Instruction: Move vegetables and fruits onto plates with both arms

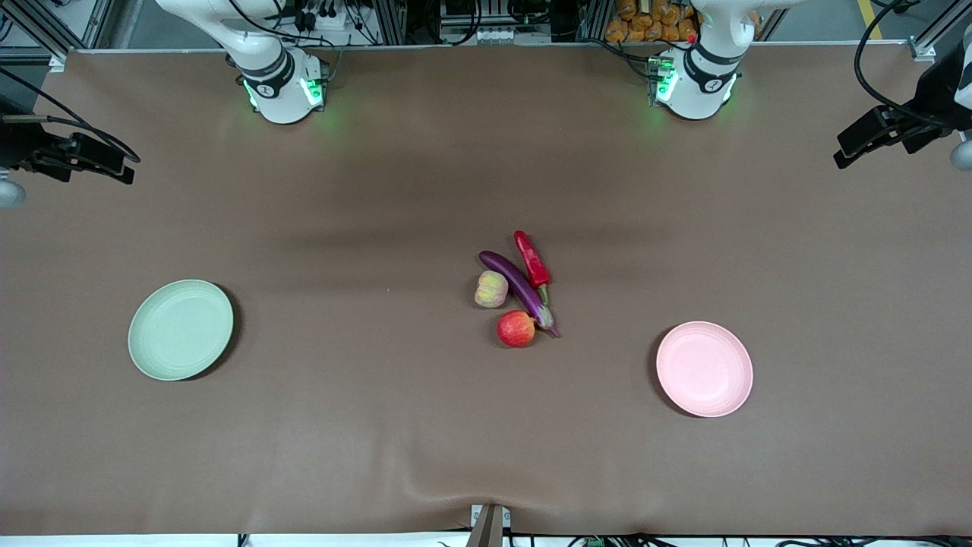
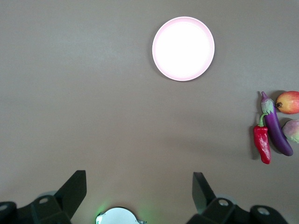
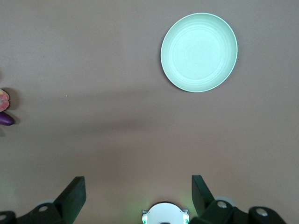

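Even overhead light; soft broad shadows band the bench (image 1: pixel 380 456). The pink plate (image 2: pixel 183 48) glares white; green base lights glow.

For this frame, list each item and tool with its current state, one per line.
eggplant: on table mid-cluster, not yet on a plate
red pepper: on table beside eggplant
red fruit: on table by eggplant's stem end
yellow-pink fruit: on table beside eggplant
green plate: empty
pink plate: empty
left tool: open, high over table, waiting
right tool: open, high over table
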{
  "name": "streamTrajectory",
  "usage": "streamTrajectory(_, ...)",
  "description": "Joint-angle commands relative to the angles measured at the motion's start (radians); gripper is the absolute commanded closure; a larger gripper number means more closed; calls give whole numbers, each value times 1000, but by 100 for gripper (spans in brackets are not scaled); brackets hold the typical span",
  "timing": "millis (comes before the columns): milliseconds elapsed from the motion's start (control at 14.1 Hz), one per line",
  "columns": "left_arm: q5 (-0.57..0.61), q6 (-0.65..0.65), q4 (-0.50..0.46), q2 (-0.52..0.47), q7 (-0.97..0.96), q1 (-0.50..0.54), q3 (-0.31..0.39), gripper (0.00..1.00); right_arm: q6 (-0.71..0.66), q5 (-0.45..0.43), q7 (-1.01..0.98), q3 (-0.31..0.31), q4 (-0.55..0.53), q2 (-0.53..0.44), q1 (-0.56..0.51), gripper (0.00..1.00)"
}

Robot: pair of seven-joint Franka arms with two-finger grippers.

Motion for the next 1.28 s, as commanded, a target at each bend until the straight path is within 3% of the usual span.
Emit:
streamTrajectory(0,12,-21,29,14,-2,6,-8,0,-7,9,14,1,-9,-12,-5,0)
streamTrajectory(569,14,-23,17,54,-10,-23,-15,0,-8,10,14,1,-11,-11,-12,0)
streamTrajectory(854,8,-12,-31,80,-85,-36,-73,0,-10,10,14,1,-12,-11,-18,0)
streamTrajectory(1209,5,182,-156,143,-483,-34,-271,0,-10,10,14,1,-12,-9,-20,0)
